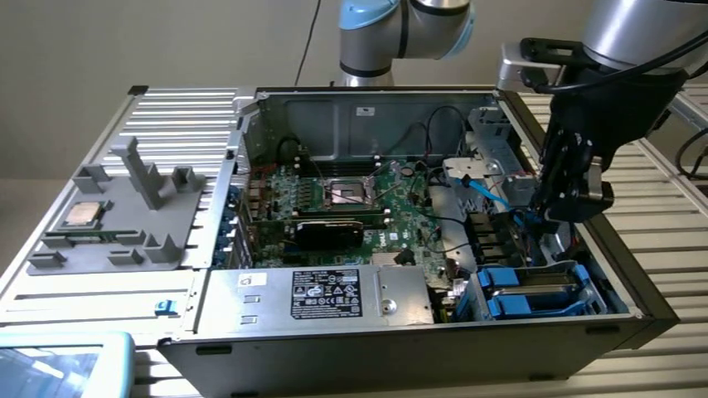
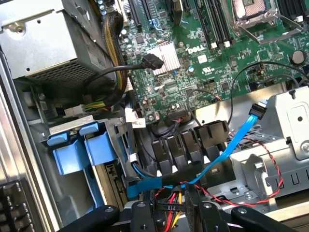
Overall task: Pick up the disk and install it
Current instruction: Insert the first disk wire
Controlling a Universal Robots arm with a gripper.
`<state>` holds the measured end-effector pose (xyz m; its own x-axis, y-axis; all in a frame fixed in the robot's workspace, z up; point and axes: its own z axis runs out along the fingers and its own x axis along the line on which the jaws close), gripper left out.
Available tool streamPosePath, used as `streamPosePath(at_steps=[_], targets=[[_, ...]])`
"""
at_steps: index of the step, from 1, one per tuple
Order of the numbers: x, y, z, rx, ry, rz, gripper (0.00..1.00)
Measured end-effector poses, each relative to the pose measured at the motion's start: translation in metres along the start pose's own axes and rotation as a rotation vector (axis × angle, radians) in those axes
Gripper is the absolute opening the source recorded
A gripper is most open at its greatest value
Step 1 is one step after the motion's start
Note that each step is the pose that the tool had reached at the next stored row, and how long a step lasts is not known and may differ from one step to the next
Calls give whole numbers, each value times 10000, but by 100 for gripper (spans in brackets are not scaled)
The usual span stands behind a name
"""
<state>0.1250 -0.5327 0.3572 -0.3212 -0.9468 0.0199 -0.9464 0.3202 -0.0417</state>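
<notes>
gripper [image 2: 169, 209] hangs inside computer case [image 1: 636, 286], beside blue cable [image 2: 227, 150]; cannot tell its grip.

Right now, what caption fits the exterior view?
Robot hand hangs inside the open computer case beside the green motherboard.

motherboard [image 1: 354, 207] green | data cable [image 2: 231, 145] light blue | carrier rails [image 2: 72, 157] blue | claw [image 2: 171, 215] black

One open computer case [image 1: 399, 336], one green motherboard [image 1: 412, 222], one empty processor socket [image 1: 351, 192], one silver power supply box [image 1: 321, 294], one light-blue cable [image 1: 488, 192], two blue plastic tabs [image 2: 65, 138], one grey tray [image 1: 111, 245], one square chip [image 1: 83, 214], one pincer [image 1: 569, 212].
</notes>
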Motion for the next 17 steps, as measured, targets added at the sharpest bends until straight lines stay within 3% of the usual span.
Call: streamPosePath(at_steps=[4,6,8,10,12,13,17], targets=[[4,37,-29,113,277,-10,35],[12,64,-35,198,421,-14,35],[19,85,-35,343,549,-13,35],[23,96,-36,570,660,-8,35],[27,107,-36,793,733,0,35],[30,118,-34,850,753,3,35],[48,196,-14,923,813,12,35]])
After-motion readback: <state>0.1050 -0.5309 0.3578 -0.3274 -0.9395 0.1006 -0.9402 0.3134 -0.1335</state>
